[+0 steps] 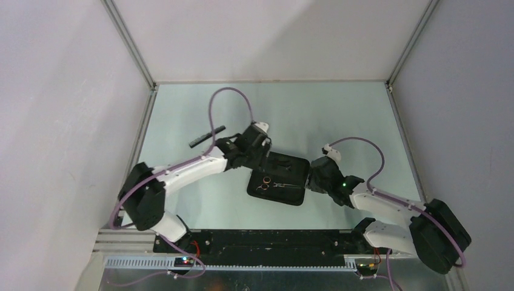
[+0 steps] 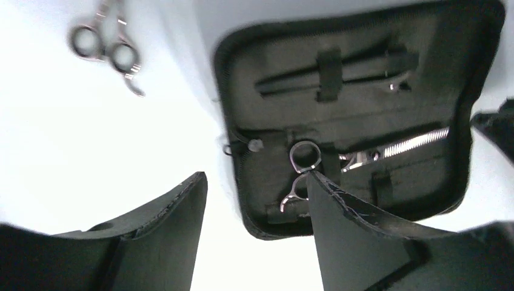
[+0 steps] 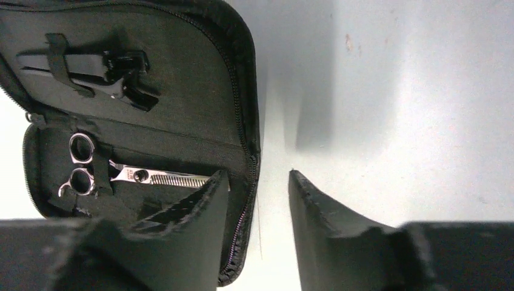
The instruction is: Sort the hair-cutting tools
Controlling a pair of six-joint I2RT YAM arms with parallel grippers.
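Note:
A black pouch (image 1: 285, 171) lies open mid-table. Strapped inside are silver scissors (image 2: 370, 156) with a toothed blade and the black hair clips (image 2: 339, 70); both also show in the right wrist view, scissors (image 3: 130, 174) and clips (image 3: 91, 66). A second pair of scissors (image 2: 109, 51) lies on the bare table beside the pouch. The dark comb (image 1: 206, 137) lies at the back left. My left gripper (image 2: 257, 182) is open and empty, hovering well above the pouch's left side. My right gripper (image 3: 257, 176) is open and empty, straddling the pouch's zipper edge (image 3: 250, 163).
Grey walls enclose the table on three sides. The left arm (image 1: 182, 173) reaches over from the left and the right arm (image 1: 376, 203) from the right, both meeting at the pouch. A black rail (image 1: 260, 242) runs along the near edge.

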